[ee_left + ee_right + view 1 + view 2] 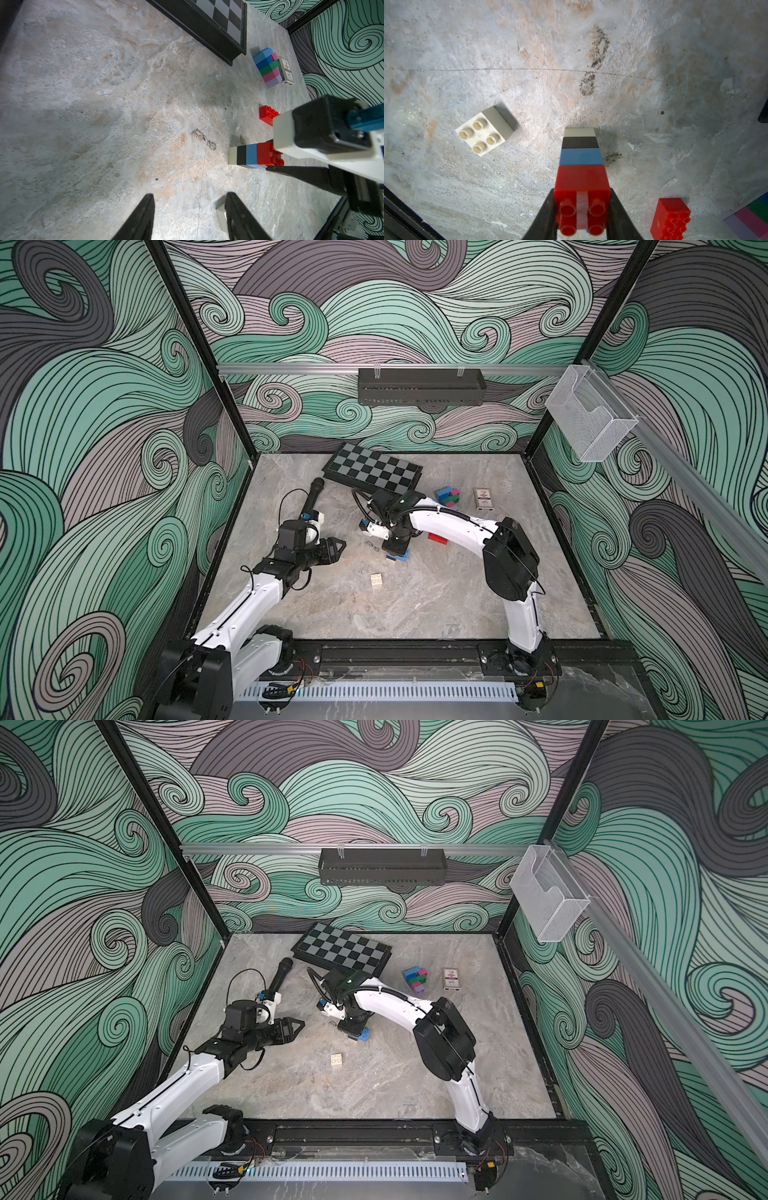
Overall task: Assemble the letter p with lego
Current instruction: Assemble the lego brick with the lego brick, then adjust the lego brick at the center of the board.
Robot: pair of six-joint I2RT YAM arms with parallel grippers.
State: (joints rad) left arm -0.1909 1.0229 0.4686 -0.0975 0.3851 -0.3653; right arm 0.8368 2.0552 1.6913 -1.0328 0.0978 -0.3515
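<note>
Right jaws shut tight on red top brick (582,180) of a 4-high column (581,158): cream/black/blue/red. Cream end is down at table (654,83), can't tell if resting. Left jaws part open, empty, near column, not touching. Looks like P stem only; loop not built. Loose: cream 2x2 (485,131) near right jaws, red oblong (670,218) just beside them, multicolour block (449,498) well beyond. Approx halfway imo.

I am counting one cream brick (377,578), one red brick (670,218), two stacks, a near stack (581,164) and a far stack (449,498), one chessboard (374,470), one card box (483,498), one microphone (311,499).
</note>
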